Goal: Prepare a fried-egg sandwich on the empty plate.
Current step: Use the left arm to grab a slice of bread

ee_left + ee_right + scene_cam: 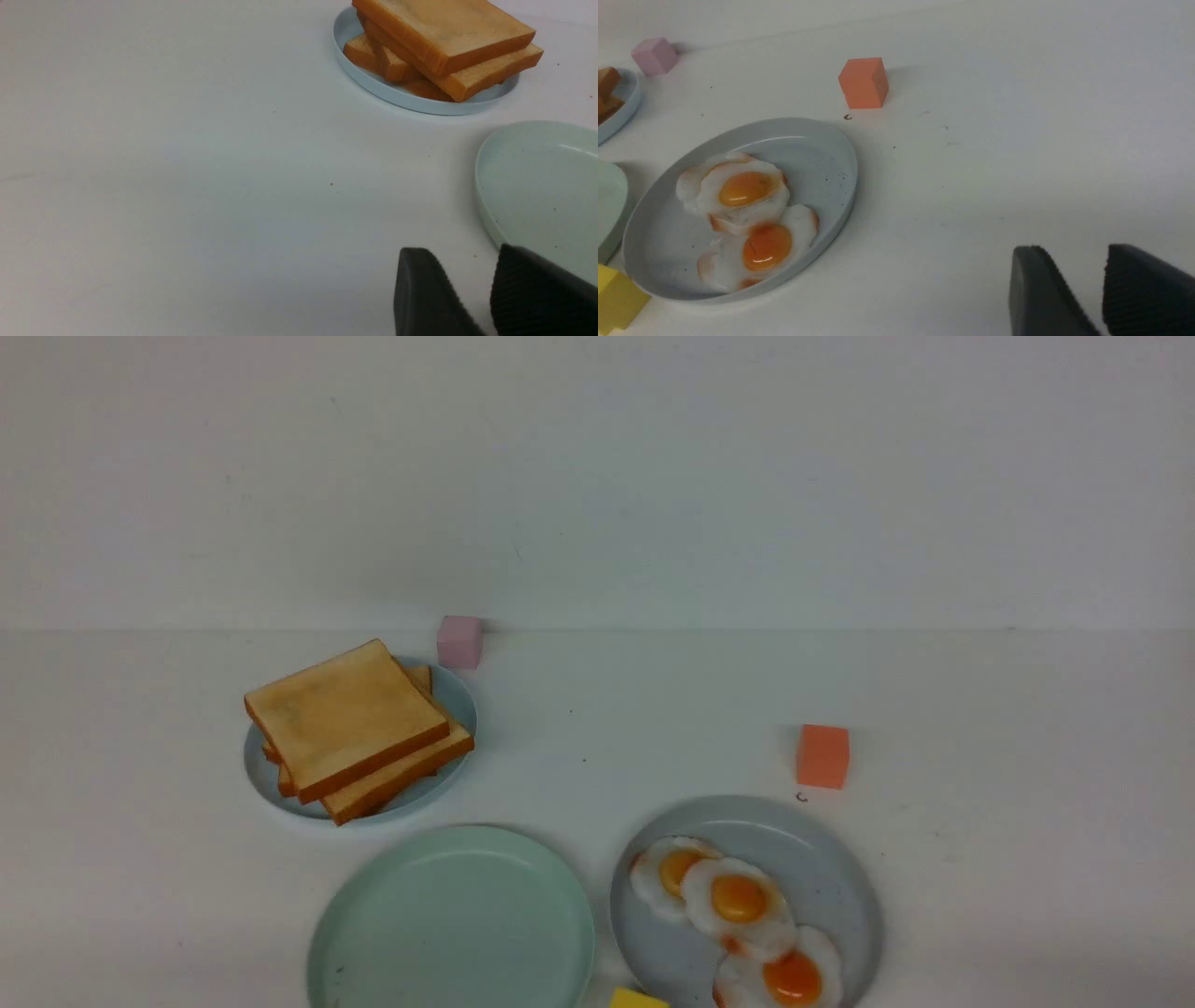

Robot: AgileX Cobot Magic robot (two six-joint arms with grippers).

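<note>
my left pincer (462,266), gaping empty, is facing the toast stack (448,42) lying ahead, just past the mint-green plate (537,186).

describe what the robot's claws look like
Only the tips show, in the wrist views. The left claw and right claw each have two matte black, wedge-shaped fingers; one finger's inner face is finely ribbed. No arms, cables or markings show.

Robot lab test bench, I'd say — plain white tabletop (980,709) against a blank white wall (653,476), toy-looking fried eggs (738,901) and stacked toast slices (345,714), pink cube (459,641), orange cube (822,756), yellow cube (638,1000) scattered about — black ribbed left gripper (462,254) hovering low.
</note>
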